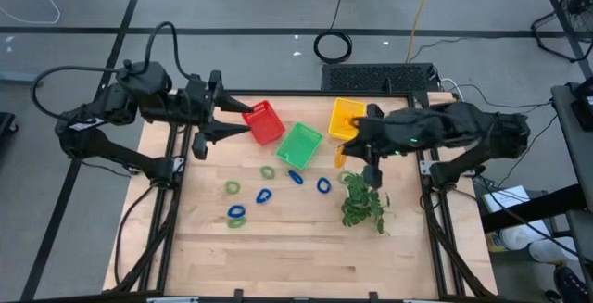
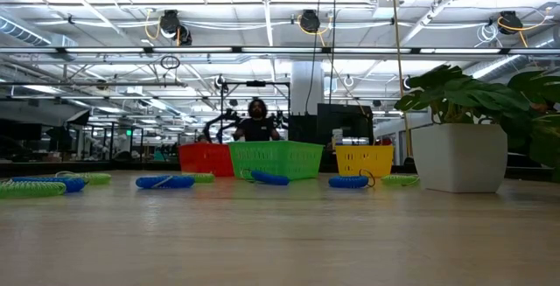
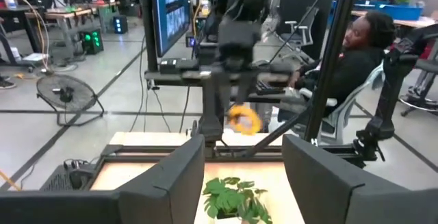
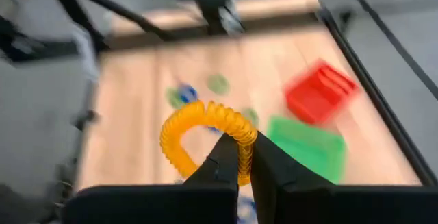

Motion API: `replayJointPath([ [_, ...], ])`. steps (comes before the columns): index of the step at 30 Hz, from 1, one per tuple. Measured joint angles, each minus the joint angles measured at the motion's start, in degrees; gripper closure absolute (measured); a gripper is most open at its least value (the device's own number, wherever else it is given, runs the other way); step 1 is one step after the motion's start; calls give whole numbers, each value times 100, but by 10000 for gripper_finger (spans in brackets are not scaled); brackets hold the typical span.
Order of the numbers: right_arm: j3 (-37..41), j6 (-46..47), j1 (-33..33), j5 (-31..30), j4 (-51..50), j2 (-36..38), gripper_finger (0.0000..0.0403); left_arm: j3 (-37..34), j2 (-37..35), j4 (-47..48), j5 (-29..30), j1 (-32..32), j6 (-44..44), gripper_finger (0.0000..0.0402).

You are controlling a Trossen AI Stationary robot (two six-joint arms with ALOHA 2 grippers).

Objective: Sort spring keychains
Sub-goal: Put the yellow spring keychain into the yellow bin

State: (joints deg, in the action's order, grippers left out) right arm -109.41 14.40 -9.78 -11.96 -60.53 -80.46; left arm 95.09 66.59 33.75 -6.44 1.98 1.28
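1. At about two o'clock on the table (image 1: 278, 247), the right gripper (image 4: 239, 157) pinches an orange spring keychain (image 4: 205, 138) between its fingers, beside the yellow basket (image 1: 346, 116).
2. The step in hand is probably carrying this orange one to its basket, though the right wrist view is blurred.
3. Next it must come over the yellow basket and release.
4. The left gripper (image 3: 243, 166) waits at ten o'clock, fingers spread, holding nothing.
5. Green and blue spring keychains (image 1: 264, 195) lie near the centre.

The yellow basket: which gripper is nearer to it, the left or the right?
The right gripper, shut on an orange keychain, hangs beside the yellow basket. The left gripper is farther away, beyond the red basket.
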Motion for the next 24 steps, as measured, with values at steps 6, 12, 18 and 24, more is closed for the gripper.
replayJointPath([
  [6,-376,-252,1005,681,-1178,-611,403,0,2,54,0,0,17,197],
  [12,-388,-1040,2007,1072,-1594,-977,402,0,2,78,0,0,33,186],
  [18,-388,-1786,3015,1217,-1755,-1306,402,0,2,83,-2,0,13,176],
  [24,-388,-2405,3886,1210,-1911,-1605,402,0,2,82,-4,0,246,174],
])
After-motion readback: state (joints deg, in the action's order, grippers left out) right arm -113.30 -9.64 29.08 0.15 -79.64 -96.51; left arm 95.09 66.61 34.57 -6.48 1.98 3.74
